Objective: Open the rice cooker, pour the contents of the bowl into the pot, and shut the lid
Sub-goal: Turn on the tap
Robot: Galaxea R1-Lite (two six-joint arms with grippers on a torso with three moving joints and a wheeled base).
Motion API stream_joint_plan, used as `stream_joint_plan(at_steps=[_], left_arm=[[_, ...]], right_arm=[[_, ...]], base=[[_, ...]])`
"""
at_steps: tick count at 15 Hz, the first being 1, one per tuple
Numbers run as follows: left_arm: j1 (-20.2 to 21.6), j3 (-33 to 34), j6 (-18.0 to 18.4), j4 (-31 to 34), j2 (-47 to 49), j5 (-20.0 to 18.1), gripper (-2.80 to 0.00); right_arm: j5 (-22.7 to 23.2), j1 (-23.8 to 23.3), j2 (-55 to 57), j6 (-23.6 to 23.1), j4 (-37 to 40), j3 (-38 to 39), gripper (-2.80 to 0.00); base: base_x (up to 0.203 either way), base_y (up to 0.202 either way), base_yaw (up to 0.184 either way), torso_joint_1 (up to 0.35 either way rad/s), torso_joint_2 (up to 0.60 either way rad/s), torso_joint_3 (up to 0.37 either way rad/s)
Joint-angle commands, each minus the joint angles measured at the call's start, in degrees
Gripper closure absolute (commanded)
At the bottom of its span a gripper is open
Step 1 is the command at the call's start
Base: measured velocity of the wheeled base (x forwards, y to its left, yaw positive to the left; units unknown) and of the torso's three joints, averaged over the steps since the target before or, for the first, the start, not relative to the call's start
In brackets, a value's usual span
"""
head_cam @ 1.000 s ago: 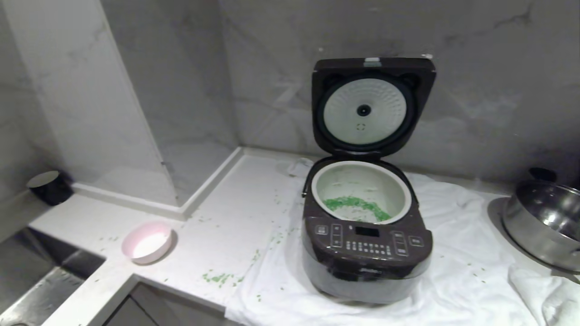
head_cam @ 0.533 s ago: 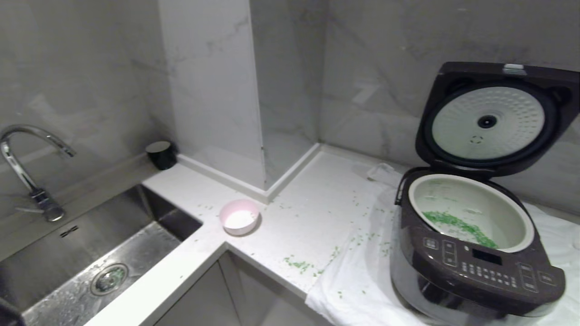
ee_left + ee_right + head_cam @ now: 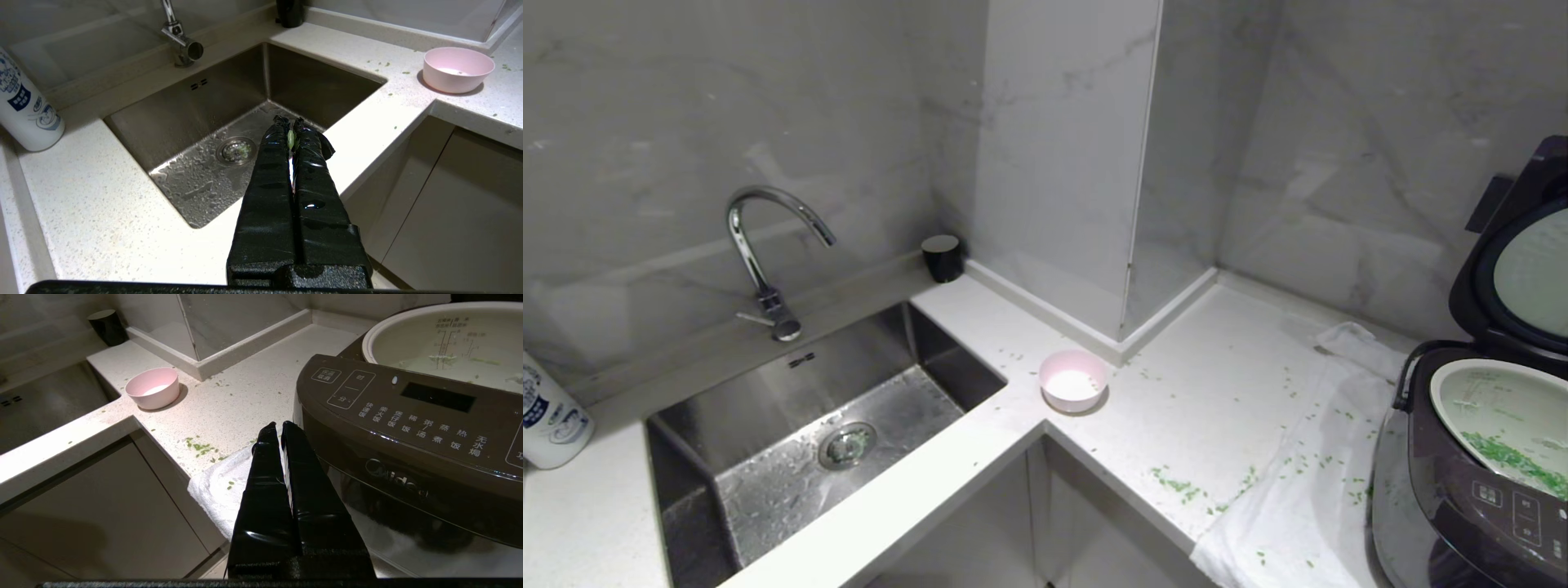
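Since a second ago my head camera has swung left: the rice cooker point(image 3: 1478, 465), then mid-frame, now sits cut off at the right edge, and the sink point(image 3: 792, 425), tap point(image 3: 760, 245) and a white bottle point(image 3: 547, 408) have come into sight; nothing on the counter itself has shifted. The lid point(image 3: 1515, 261) stands raised, and the contents point(image 3: 1515, 461) lie green in the pot point(image 3: 1470, 400), with stray bits scattered over the counter point(image 3: 1217, 408) and white cloth point(image 3: 1298, 506). The bowl point(image 3: 1073, 380) sits upright near the counter's inner corner, well apart from the cooker. I see my left gripper point(image 3: 291, 139) clenched in front of the sink with a green flake caught at its tips, and my right gripper point(image 3: 278, 435) clenched on nothing, just in front of the cooker. The cooker's front reads "Midea", with Chinese button labels; the bottle's blue print I cannot read.
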Motion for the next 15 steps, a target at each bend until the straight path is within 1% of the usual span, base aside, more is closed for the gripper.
stream_joint_plan(at_steps=[1,7,11,12,15], left_arm=[[0.00,0.79,0.03,-0.05,-0.08,-0.02,0.00],[-0.03,0.79,-0.06,-0.05,-0.08,-0.02,0.00],[-0.03,0.79,-0.15,-0.05,-0.08,0.06,0.00],[-0.03,0.79,-0.15,-0.05,-0.08,0.06,0.00],[-0.03,0.70,-0.43,0.12,-0.08,0.06,0.00]], right_arm=[[0.05,0.05,-0.01,0.37,0.04,0.01,0.00],[0.05,0.05,-0.01,1.10,0.04,0.06,0.00],[0.02,-0.03,-0.01,1.10,0.04,0.06,0.00],[0.05,0.05,-0.01,1.02,0.04,0.06,0.00],[-0.04,0.05,-0.01,1.10,0.04,0.06,0.00]], base=[[0.000,0.000,0.000,0.000,0.00,0.000],[0.010,0.000,-0.001,-0.001,0.00,0.001],[0.177,0.000,0.002,0.008,0.01,0.007],[0.088,0.000,0.000,0.013,0.01,0.006],[0.000,0.000,0.000,0.000,0.00,0.000]])
